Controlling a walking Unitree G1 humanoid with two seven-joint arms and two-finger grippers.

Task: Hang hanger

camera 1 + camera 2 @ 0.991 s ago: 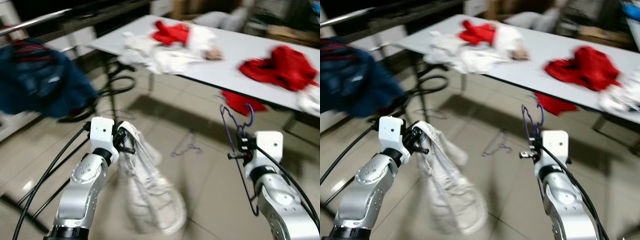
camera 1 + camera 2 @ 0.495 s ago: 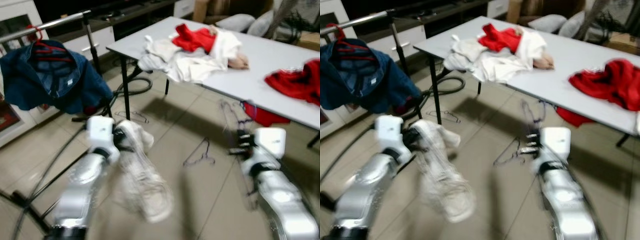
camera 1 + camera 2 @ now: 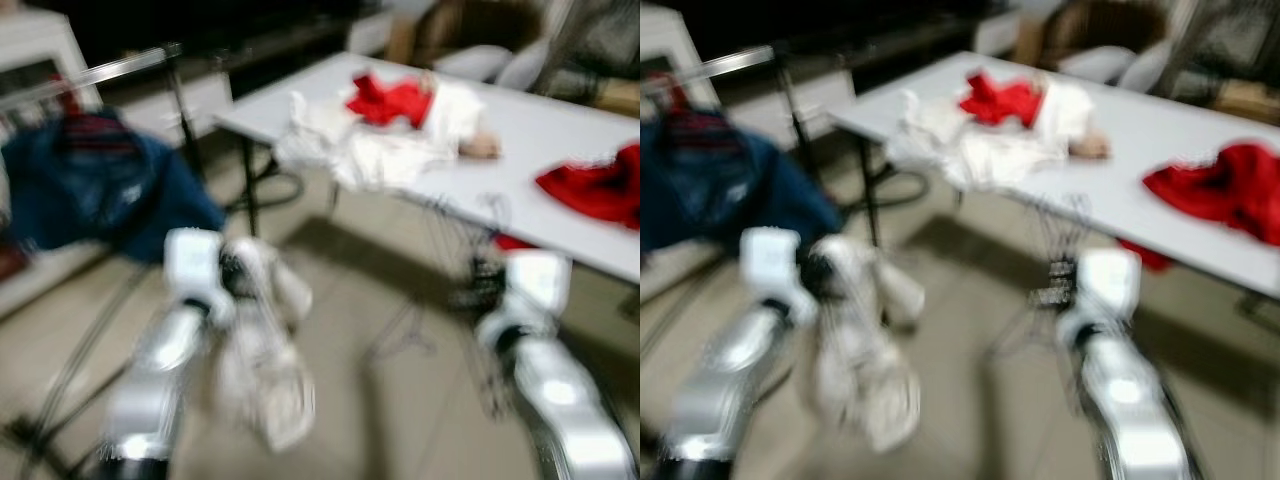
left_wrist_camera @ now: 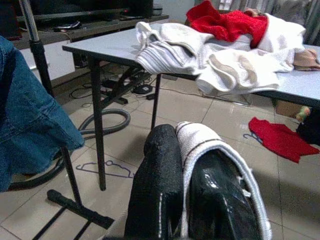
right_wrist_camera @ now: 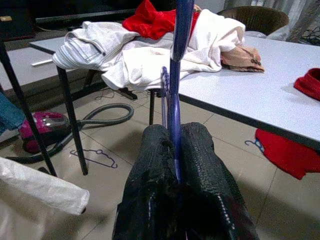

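1. While both eye views were blurred by motion, the clothes rail (image 3: 120,68) on the left carried a blue jacket (image 3: 95,195), with the task's hanger not yet there.
2. Holding a white garment (image 4: 210,145), the left gripper (image 4: 192,187) was clamped tight.
3. Rightward, the right gripper (image 5: 177,165) pinched the purple hanger (image 5: 175,75) upright, well apart from the rail; hanging remained undone.

A room in a home: clothes heaped on a white table (image 5: 280,95), a vacuum (image 5: 37,131), a tiled floor (image 4: 240,107)
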